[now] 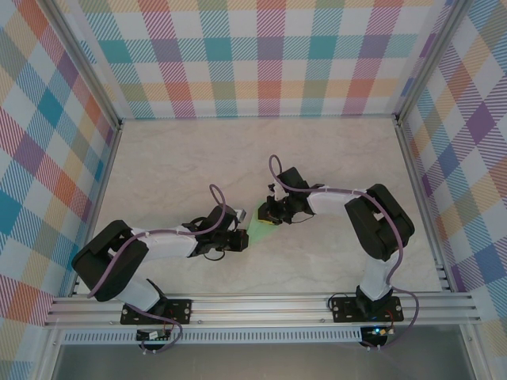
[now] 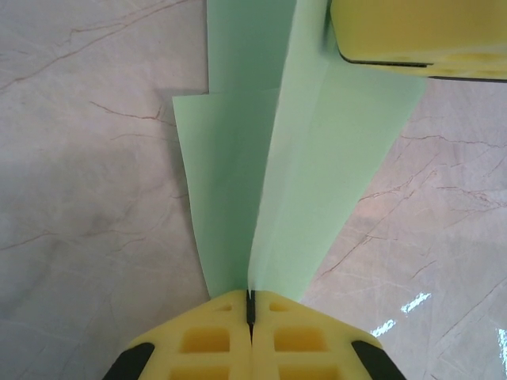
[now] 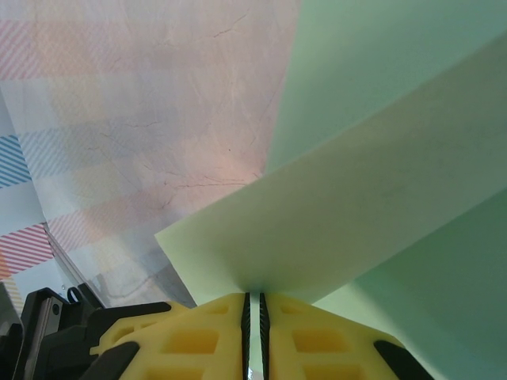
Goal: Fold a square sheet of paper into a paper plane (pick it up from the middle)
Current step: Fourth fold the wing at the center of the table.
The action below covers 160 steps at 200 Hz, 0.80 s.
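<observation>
The paper plane (image 1: 260, 231) is a small pale mint-green folded piece held between my two grippers over the middle of the table. In the left wrist view its folded layers (image 2: 301, 158) fan out from my left gripper (image 2: 250, 305), whose yellow jaws are pressed shut on its narrow end. A yellow finger (image 2: 420, 36) of the right gripper touches the paper's far side. In the right wrist view my right gripper (image 3: 253, 305) is shut on a fold of the paper plane (image 3: 380, 174), a thin strip of paper between its pads. From above, the left gripper (image 1: 242, 237) and right gripper (image 1: 269, 218) stand close together.
The pale marble-patterned table (image 1: 174, 174) is enclosed by checked walls (image 1: 261, 55) on three sides. An aluminium rail (image 1: 261, 305) runs along the near edge, carrying both arm bases. Part of the left arm's black wrist (image 3: 47, 332) sits at the lower left of the right wrist view.
</observation>
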Tool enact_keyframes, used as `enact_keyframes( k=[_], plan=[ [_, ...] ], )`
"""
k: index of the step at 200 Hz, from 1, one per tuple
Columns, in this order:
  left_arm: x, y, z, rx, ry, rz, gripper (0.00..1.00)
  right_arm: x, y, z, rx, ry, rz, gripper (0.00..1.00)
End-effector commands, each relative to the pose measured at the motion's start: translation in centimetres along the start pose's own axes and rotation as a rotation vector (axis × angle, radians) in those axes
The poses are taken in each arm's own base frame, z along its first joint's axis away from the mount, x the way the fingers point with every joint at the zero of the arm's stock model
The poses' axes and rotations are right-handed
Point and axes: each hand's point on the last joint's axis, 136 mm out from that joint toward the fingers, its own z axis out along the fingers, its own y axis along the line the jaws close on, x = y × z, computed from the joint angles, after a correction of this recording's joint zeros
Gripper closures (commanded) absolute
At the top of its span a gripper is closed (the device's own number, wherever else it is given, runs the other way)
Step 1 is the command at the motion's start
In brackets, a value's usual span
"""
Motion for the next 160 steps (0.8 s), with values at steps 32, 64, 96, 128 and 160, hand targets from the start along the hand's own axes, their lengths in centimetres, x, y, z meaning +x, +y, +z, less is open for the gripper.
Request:
enact_keyframes(
  k=[32,64,96,128,160],
  plan=[
    [0.1,0.4,0.7,0.060,0.045,-0.063,1.00,1.0,2.4,-0.6,-0.090,0.017,-0.038,0.85],
    [0.0,0.3,1.3,0.078,0.072,-0.089,1.00,1.5,3.0,-0.1,-0.131,0.035,-0.046,0.85],
    [0.0,0.7,1.7,0.078,0.079,-0.121,1.00,1.0,1.9,0.8,-0.085,0.031,-0.017,0.85],
    [0.4,1.3,1.9,0.067,0.082,-0.148,1.00,0.2,1.4,1.1,-0.040,0.018,-0.028,0.85],
    [0.7,1.4,1.8,0.064,0.085,-0.150,1.00,-0.3,0.9,1.7,-0.028,0.018,-0.030,0.85]
  ],
)
